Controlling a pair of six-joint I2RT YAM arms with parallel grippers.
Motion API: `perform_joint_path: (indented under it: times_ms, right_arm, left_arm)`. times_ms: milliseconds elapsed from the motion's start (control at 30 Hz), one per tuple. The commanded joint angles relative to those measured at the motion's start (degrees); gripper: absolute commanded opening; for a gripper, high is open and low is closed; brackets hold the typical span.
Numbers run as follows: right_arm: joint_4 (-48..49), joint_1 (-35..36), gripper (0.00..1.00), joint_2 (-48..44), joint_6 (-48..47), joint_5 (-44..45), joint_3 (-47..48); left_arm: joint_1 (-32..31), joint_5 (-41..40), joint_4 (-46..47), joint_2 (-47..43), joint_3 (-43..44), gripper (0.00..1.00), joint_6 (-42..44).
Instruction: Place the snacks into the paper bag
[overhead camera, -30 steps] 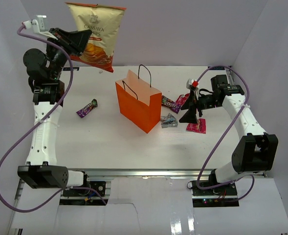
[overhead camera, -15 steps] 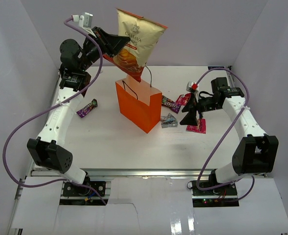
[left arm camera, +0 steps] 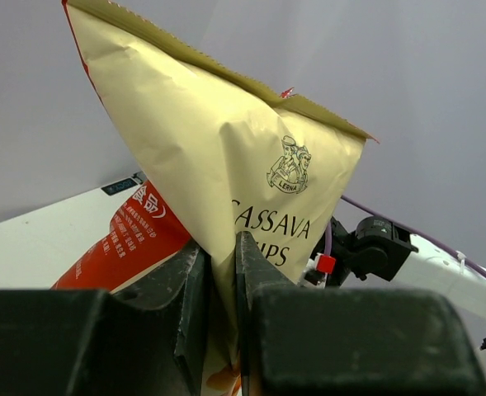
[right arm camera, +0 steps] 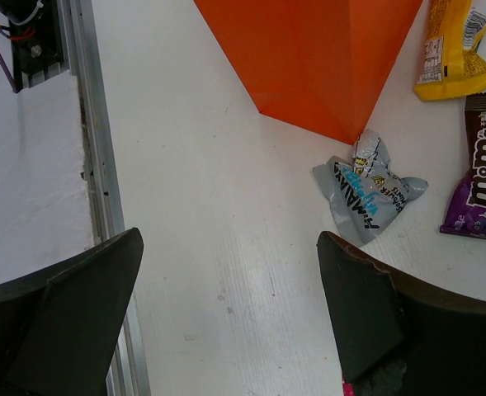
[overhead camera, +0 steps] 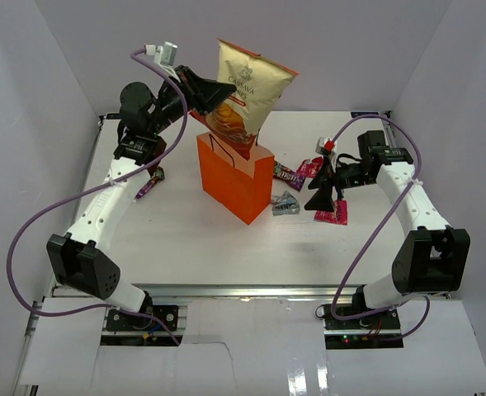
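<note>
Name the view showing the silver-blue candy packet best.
Right wrist: the silver-blue packet lies close and sharp by a corner of the orange paper bag. Top external shows it small; left wrist misses it.

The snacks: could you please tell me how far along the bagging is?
Nothing looks packed yet. In hand: the fingers of the left gripper pinch the chip bag, its lower end at the mouth of the paper bag. Remaining: packets on the table, including the silver-blue packet and magenta-pink packet by the open right gripper, plus a dark packet beside the left arm.
</note>
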Motion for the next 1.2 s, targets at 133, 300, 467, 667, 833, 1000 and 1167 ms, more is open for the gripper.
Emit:
perform_joint_path:
  times_ms: [133, 300, 467, 667, 833, 1000, 1167]
  right_arm:
    - [0.99, -0.25, 0.92, -0.73, 0.10, -1.13, 0.44]
    - [1.25, -0.25, 0.92, -0.90, 0.19, -1.40, -0.17]
    - [1.51, -0.25, 0.92, -1.17, 0.19, -1.75, -0.96]
    - [1.69, -0.25, 0.92, -1.08, 0.10, -1.84, -1.23]
    - [1.86, -0.25, 0.92, -1.17, 0.19, -2.01, -1.58]
    - [2.13, -0.34, 0.92, -1.61, 0.19, -2.10, -2.55]
    - [2.22, -0.25, 0.91, -1.87, 0.19, -2.01, -2.99]
  left_arm:
    - [-2.06, -2.18, 7.82, -4.67, -4.32, 0.00, -3.82]
    - [-2.24, -2.62, 9.22, -6.25, -8.01, 0.00, -4.96]
    - [-2.24, -3.58, 11.16, -8.28, -13.19, 0.00, -5.93]
    - [-2.24, -4.03, 14.85, -9.33, -17.68, 0.00, -7.95]
    - [-2.24, -2.97, 17.04, -9.16, -19.88, 0.00, -9.01]
    - [-2.24, -2.36, 18.28, -8.98, -22.25, 0.00, -9.45]
    - [-2.24, -2.97, 19.07, -9.68, -25.15, 0.00, -8.83]
